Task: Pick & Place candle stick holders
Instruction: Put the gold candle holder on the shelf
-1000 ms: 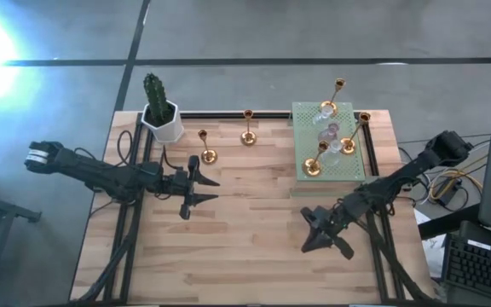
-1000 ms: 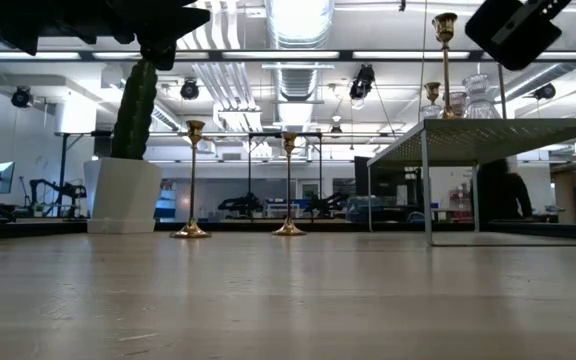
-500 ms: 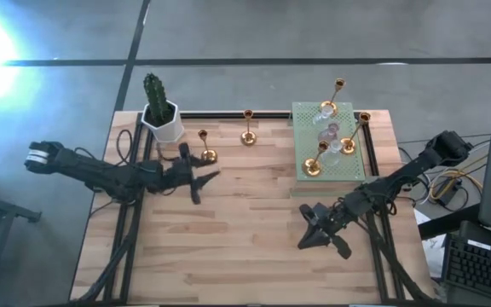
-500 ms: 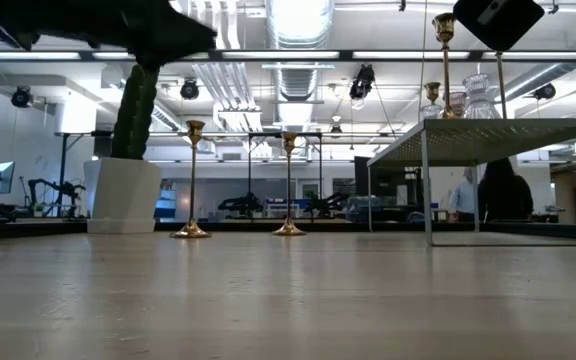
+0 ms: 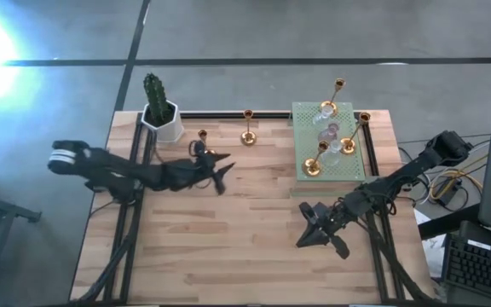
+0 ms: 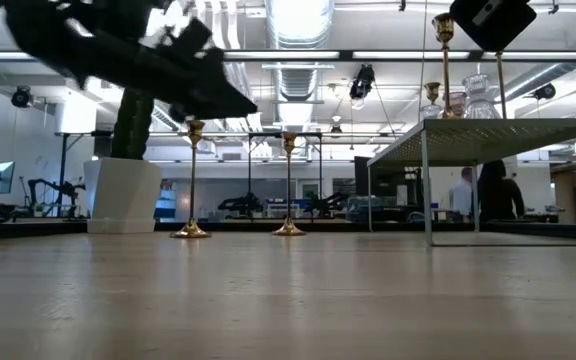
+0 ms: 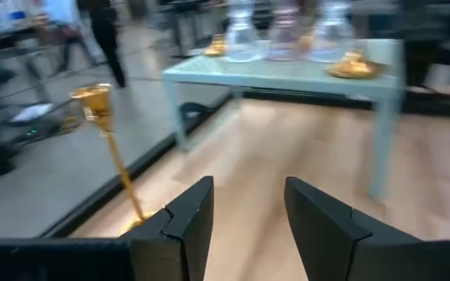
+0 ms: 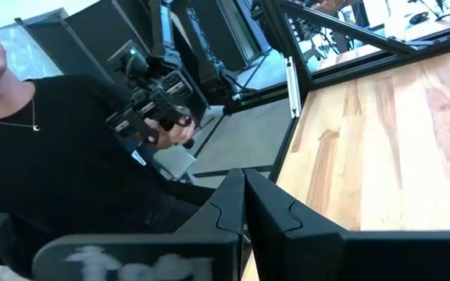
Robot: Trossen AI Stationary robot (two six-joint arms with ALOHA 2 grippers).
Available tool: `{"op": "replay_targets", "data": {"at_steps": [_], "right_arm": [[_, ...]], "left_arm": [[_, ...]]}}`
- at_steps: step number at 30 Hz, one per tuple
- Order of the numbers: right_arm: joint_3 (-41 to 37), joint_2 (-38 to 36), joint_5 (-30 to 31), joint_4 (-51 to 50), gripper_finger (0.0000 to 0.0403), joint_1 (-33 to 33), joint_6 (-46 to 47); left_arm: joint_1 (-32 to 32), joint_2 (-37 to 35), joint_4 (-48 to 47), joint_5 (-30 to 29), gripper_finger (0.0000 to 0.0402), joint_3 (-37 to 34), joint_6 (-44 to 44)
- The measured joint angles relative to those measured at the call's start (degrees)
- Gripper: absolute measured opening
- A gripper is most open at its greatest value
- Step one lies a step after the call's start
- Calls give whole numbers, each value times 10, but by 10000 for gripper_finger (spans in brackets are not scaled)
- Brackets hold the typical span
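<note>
**High view: left pincer by the back candle holders, right pincer idle near the front**

High view shows the left arm reaching across the wooden tabletop with the left pincer partly open, its two fingers apart, just beside a tall gold candle stick holder that stands upright near the back edge. The pincer holds nothing. The left wrist view shows a gold holder just past the dark fingers, off to one side of the gap and not between them. A second tall gold holder stands a little farther along the back edge, apart from the first. In the low view both stand upright side by side, and the left arm hangs above the nearer one without touching the tabletop.

A white pot with a green cactus sits at the back left corner, near the first holder.

The green perforated mat forms a raised stand at the back right. On it are more gold holders, one tall, and several clear glass ones, clustered close together.

The right pincer hangs above the front right of the tabletop, well apart from all holders; its fingers are pressed together with nothing between them. The right wrist view shows a person in a black top beyond the tabletop edge, holding a dark handheld device.
</note>
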Motion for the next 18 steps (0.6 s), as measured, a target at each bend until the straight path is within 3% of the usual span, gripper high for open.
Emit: {"op": "replay_targets", "data": {"at_steps": [4,10,18], "right_arm": [[0,0,0,0,8,0,0],[-1,0,10,1,8,0,0],[-1,0,13,0,8,0,3]], "left_arm": [[35,75,-7,-48,163,76,-6],[85,172,-74,-62,163,190,-40],[124,247,-77,-79,161,232,-87]]}}
